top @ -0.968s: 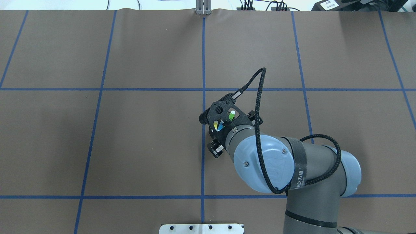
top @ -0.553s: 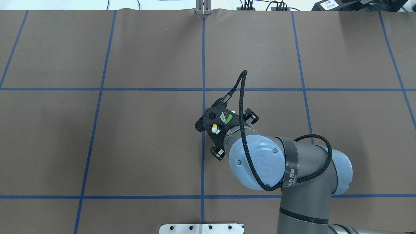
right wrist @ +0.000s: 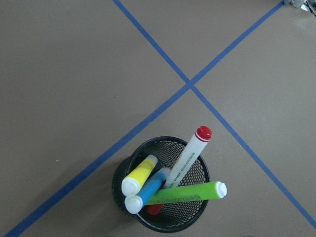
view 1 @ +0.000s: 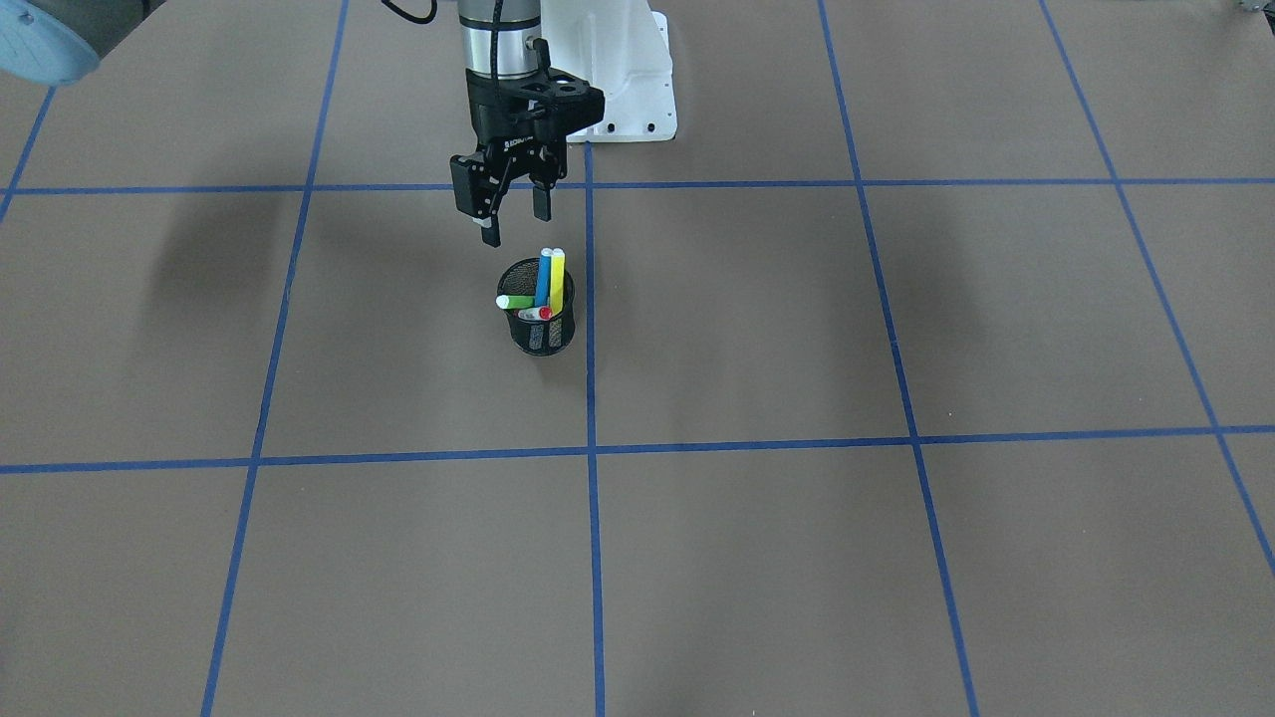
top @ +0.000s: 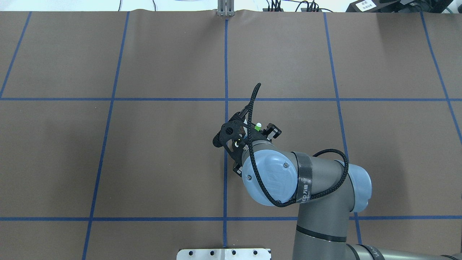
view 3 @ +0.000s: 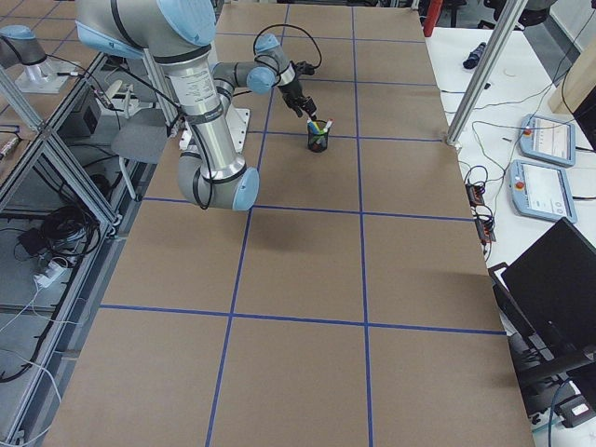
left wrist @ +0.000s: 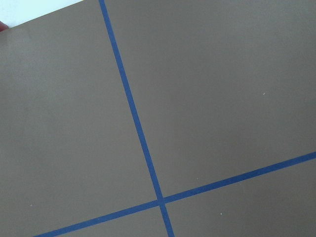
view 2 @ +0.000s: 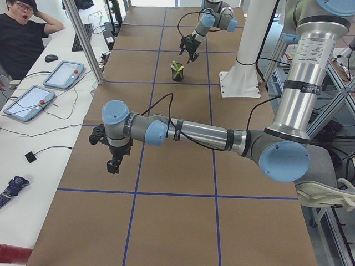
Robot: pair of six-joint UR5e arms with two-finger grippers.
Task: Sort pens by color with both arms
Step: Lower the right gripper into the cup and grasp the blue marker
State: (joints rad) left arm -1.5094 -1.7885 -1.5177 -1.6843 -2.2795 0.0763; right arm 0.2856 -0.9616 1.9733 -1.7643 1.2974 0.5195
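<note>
One yellow pen [right wrist: 140,174], one blue pen [right wrist: 148,191], one green pen [right wrist: 185,193] and one red-capped white pen [right wrist: 187,157], four in all, share one black mesh cup [right wrist: 163,139] below the right gripper [view 1: 515,227]'s jaws. Two arms: right arm [top: 317,187], left arm [view 2: 194,133], the latter carrying one left gripper [view 2: 112,166].

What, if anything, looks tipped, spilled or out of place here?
Nothing serious: the mesh cup stands upright with all four pens inside. The green pen leans furthest, lying nearly level across the rim.
</note>
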